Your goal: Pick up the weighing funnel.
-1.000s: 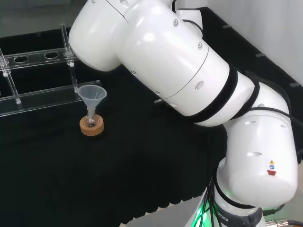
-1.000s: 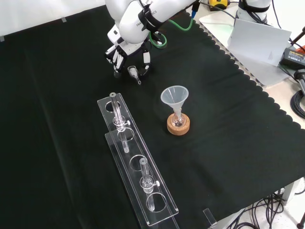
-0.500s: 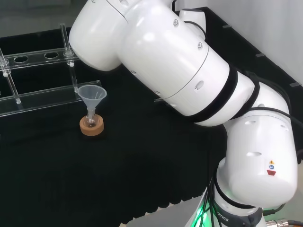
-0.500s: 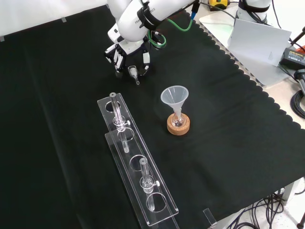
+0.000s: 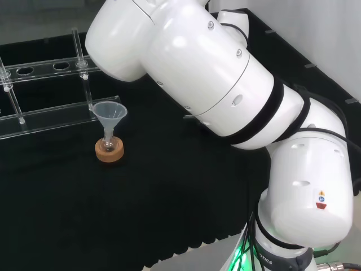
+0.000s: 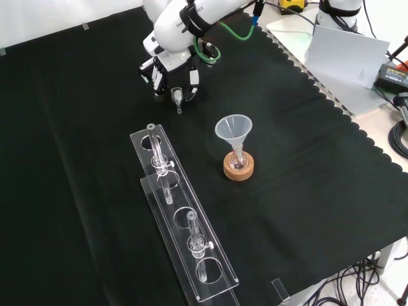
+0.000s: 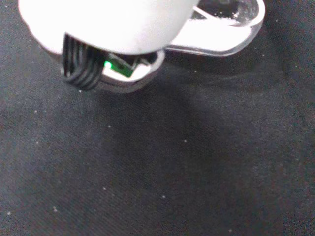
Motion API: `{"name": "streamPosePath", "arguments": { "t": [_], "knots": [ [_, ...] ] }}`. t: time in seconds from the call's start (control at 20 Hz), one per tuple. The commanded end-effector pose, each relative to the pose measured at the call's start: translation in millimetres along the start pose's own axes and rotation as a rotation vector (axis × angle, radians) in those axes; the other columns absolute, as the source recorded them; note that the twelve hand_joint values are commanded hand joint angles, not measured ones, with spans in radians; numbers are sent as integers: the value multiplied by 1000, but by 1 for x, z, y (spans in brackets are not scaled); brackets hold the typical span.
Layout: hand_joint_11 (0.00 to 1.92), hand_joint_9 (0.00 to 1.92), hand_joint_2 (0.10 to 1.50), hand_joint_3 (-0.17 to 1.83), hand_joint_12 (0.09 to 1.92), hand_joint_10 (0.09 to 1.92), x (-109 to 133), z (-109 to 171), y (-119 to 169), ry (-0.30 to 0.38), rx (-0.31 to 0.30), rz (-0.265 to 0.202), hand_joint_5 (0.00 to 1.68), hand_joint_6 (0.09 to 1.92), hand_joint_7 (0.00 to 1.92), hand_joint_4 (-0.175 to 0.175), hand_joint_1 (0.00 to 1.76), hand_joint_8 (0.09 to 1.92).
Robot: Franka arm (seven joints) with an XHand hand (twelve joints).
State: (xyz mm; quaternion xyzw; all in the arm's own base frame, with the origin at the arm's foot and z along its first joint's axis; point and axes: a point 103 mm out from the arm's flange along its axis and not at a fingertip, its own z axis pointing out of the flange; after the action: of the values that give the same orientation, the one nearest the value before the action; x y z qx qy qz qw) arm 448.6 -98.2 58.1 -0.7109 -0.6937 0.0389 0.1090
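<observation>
In the front view my hand hangs over the far part of the black cloth, fingers pointing down. They are curled round the weighing funnel, a small clear piece whose short stem points down toward the cloth. The piece looks held just above the cloth. In the wrist view the weighing funnel is a clear rounded scoop close to a blurred white part of the hand, with bare cloth beyond it.
The big funnel stands in a small flask on a cork ring, nearer than the hand; the funnel is also in the head view. A long clear rack lies to its left. The arm's white links cover the head view's right.
In the front view the hand is in nearly the same place with the weighing funnel between its fingers. The big funnel and the rack stay put.
</observation>
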Motion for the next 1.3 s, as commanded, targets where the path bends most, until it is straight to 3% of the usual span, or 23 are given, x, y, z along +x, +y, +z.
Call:
{"name": "streamPosePath", "arguments": {
  "t": [0.05,0.3,1.3],
  "knots": [
    [53,965,383,658,1540,313,3,2,2,10,10,14,866,536,1330,148,1119,222],
    [53,971,385,664,1540,311,5,2,4,17,9,33,958,575,1334,174,1107,217],
    [108,1144,381,681,1519,290,1,3,12,21,-21,86,1177,514,1516,175,1102,170]
  ]
}}
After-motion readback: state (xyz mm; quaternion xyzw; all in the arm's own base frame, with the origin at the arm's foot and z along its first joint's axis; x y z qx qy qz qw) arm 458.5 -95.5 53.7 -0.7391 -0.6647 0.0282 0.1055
